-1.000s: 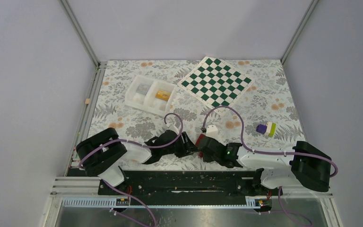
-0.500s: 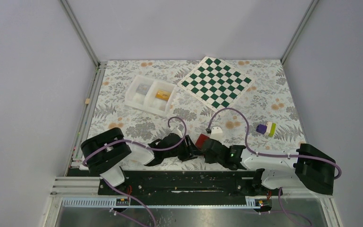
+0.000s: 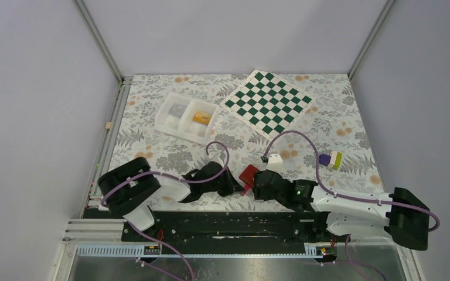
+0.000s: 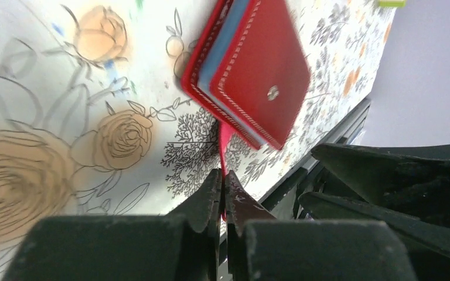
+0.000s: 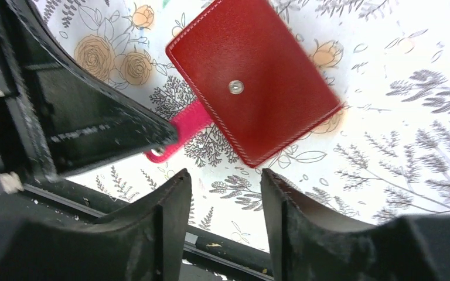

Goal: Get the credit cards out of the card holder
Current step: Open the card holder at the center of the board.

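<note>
The card holder [image 3: 249,174] is a red folded wallet lying flat on the floral table between the two arms. Its snap stud faces up [image 5: 255,88], and a pale blue inner edge shows along its side [image 4: 258,76]. My left gripper [image 4: 222,175] is shut on the holder's small red tab [image 4: 224,143], which sticks out toward the table's near edge [image 5: 183,130]. My right gripper [image 5: 225,175] is open just short of the holder's near corner, with nothing between its fingers. No credit cards show at the holder; its inside is hidden.
A white two-compartment tray [image 3: 170,120] stands at the back left, with a small orange-yellow thing [image 3: 200,116] in its right compartment. A green chessboard [image 3: 268,100] lies at the back, and a purple-and-green block [image 3: 330,158] sits to the right. The black base rail [image 3: 228,219] runs along the near edge.
My left gripper has closed on the red tab. My right gripper has opened, come off the holder and shifted to the right.
</note>
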Available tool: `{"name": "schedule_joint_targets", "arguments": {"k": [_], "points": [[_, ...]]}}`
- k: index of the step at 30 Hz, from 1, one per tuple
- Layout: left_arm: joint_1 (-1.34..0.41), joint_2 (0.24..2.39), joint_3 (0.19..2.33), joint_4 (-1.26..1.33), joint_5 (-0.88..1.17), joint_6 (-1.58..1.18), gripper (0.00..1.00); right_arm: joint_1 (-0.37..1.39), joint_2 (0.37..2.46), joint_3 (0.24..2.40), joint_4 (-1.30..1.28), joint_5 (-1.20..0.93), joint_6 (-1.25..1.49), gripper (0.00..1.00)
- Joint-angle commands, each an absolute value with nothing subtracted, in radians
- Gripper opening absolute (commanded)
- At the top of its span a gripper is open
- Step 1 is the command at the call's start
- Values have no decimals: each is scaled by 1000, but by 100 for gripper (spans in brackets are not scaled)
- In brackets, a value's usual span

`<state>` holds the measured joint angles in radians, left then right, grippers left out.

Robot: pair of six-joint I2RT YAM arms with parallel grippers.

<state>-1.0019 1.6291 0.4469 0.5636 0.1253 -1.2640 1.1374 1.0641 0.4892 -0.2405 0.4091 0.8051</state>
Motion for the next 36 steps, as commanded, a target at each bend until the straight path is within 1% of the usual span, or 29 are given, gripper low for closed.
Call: {"name": "schedule_joint_targets", "arguments": {"k": [1,3,5,8,11,15,19,22,28,33,36], "points": [[-945,1466,433,480,142,-1122,0,1127,1024,571,-344,475,734,60],[-937,1409,454,396,163,-1047,0,1124,1017,592,-347,461,691,67],[-937,1372,475,322,176,-993,0,1124,1009,602,-345,461,657,72],[-934,1352,473,302,216,-968,0,1118,1011,608,-302,421,583,76],[-930,1354,477,270,249,-952,0,1110,1035,622,-275,407,528,78],[-923,1346,460,273,259,-952,0,1073,1093,621,-192,370,460,78],[-912,1343,446,296,285,-971,0,1068,1183,653,-134,328,374,77],[-902,1316,425,306,285,-987,0,1068,1233,649,-83,275,338,77],[-880,1217,397,248,247,-980,0,1068,1210,549,91,226,335,81],[-876,1194,409,215,240,-963,0,1069,1253,562,99,208,319,81],[-876,1189,410,211,241,-963,0,1069,1278,576,82,252,330,77]]}}
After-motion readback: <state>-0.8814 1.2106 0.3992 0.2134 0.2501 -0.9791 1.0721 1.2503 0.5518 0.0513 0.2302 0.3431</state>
